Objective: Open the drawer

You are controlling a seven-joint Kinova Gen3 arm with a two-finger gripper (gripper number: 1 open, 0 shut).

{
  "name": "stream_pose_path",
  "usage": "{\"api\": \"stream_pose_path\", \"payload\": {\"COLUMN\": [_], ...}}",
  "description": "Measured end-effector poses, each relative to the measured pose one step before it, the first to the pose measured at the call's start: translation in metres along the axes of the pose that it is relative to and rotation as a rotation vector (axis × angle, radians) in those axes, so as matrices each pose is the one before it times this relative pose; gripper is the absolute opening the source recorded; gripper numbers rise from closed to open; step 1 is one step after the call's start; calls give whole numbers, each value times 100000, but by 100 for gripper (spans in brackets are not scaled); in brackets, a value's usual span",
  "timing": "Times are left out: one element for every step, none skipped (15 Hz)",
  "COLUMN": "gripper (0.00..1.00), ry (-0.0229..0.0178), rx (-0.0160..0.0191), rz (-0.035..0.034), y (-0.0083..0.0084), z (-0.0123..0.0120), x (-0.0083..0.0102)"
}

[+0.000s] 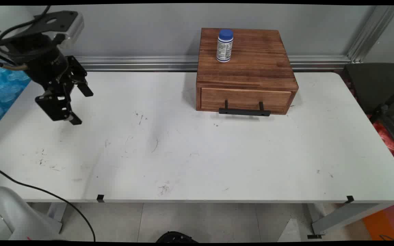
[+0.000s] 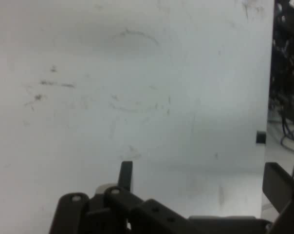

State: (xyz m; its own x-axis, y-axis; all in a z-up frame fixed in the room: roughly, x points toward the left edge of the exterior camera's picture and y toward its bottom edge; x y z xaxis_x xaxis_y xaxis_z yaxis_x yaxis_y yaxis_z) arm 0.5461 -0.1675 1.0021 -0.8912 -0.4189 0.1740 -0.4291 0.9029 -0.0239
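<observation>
Two fingers wide apart — hand (image 1: 81,104) empty | above bare table (image 1: 197,153) — touching nothing

white table (image 1: 197,153), scuffed with dark marks. wooden drawer box (image 1: 246,73) standing on its far side, drawer shut, black handle facing front.

End effector (image 1: 80,106) hangs above counter's (image 1: 197,153) far-left corner, angled downward, fingers (image 2: 126,174) spread wide apart, holding nothing.
</observation>
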Motion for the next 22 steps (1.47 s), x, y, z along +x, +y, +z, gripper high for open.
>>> {"api": "stream_pose_path", "payload": {"gripper": [100,100,100,100,100,100,100,100,100,100,100,100,100,100,100,100,100,100,100,100,100,100], "ry": [1455,2466,2619,2398,1790,2393,1707,2254,2578,2443,2006,2237,2027,1495,1717,1255,639,347,228,35,19,-70], "rx": [225,489,448,354,264,272,345,459,717,721,519,542,431,317,323,294,145,295,488,370,488,332], "rz": [-1314,-1548,-1356,-971,-446,-391,30,233,436,459,406,447,359,209,195,307,347,545,837,462,555,251], "y": [-189,-302,-352,-312,-203,-293,-198,-298,-369,-369,-309,-313,-309,-246,-263,-245,-142,-151,-202,-125,-177,-129], "z": [112,194,307,350,268,471,345,585,781,852,813,1026,1105,976,1215,1239,905,916,1267,937,1499,1325], "x": [355,697,918,952,710,1139,784,1180,1376,1330,1142,1302,1243,990,1131,998,659,580,730,462,712,580]}}
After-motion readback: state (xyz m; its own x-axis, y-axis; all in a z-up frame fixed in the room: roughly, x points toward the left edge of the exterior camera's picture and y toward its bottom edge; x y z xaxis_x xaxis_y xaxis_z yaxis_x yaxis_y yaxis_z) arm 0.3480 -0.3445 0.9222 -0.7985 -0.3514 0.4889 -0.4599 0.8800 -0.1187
